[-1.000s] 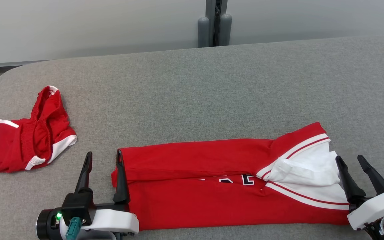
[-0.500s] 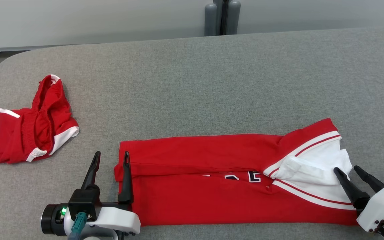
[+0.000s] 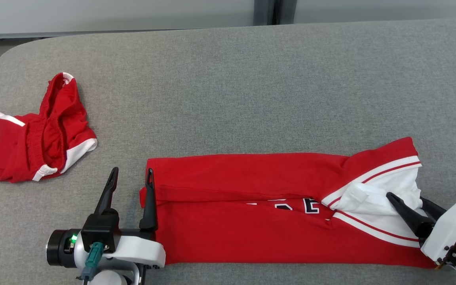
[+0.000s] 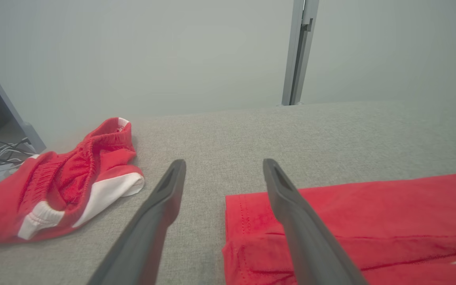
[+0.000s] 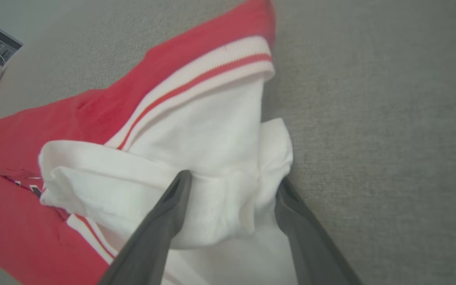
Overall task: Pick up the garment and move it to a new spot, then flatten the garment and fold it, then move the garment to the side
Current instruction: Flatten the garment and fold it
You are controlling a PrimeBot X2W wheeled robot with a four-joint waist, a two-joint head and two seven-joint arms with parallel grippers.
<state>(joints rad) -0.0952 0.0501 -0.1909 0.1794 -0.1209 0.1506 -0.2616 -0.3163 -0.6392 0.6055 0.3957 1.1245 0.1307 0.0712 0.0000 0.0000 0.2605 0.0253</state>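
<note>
Near the front of the grey desk (image 3: 251, 87) lies the folded red shirt (image 3: 251, 221). Left end effector (image 3: 132, 174) is spread, straddling its left edge. Right end effector (image 3: 406, 198) is spread around a white fold at the right end. Red shorts (image 3: 42, 138) sit far left.

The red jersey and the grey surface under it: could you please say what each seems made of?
Red jersey: probably a soft, matte cotton-type knit; it creases limply and shows stitched hems. Its collar band looks ribbed. Grey surface: seemingly a matte, heathered woven upholstery fabric, with a fine speckled weave; what lies under it cannot be told.
</note>
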